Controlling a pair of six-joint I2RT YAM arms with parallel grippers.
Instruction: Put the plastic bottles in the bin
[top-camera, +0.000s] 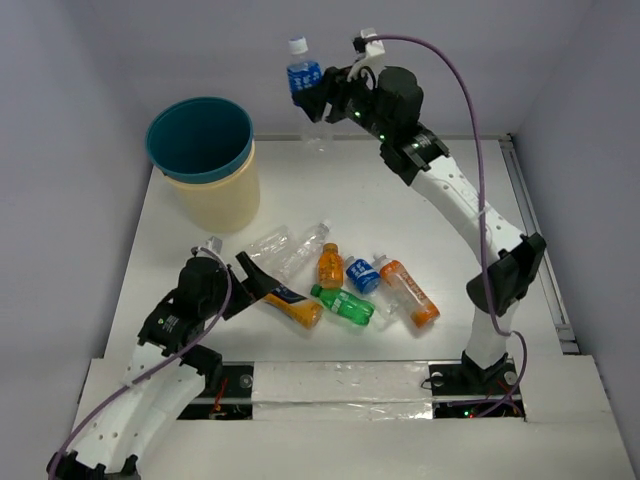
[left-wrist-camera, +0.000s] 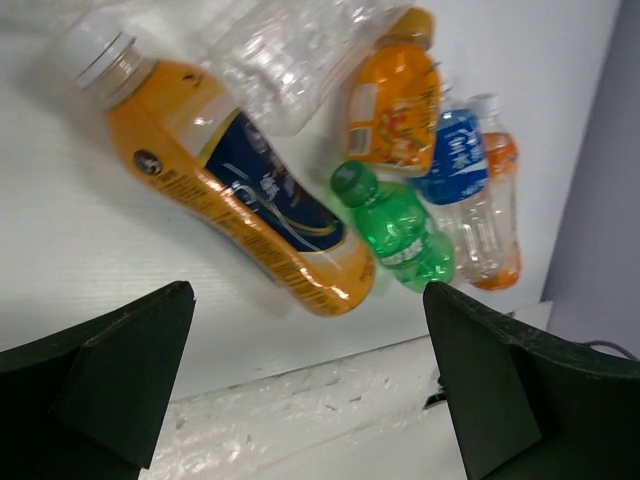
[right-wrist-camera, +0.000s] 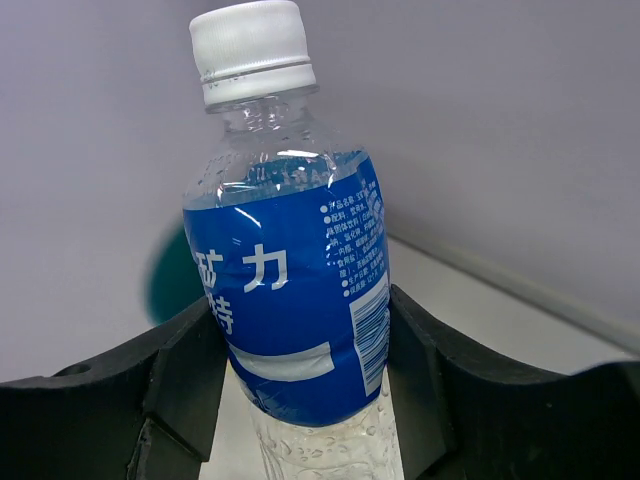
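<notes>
Your right gripper (top-camera: 318, 95) clenches a smooth blue-labelled bottle (right-wrist-camera: 290, 290), its ribbed base cut off, at two o'clock from the round bin (top-camera: 215, 200). Your left gripper (left-wrist-camera: 305, 300) is released, jaws wide over a glossy orange bottle (left-wrist-camera: 240, 190) with a blurred cap. The other bottles (top-camera: 348, 306) lie at four o'clock from the bin.

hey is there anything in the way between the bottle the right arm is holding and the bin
Nothing visible. The right tool holds the blue-labelled bottle upright in the air, right of the bin in the top view, with only open space between and the bin's mouth uncovered.
</notes>
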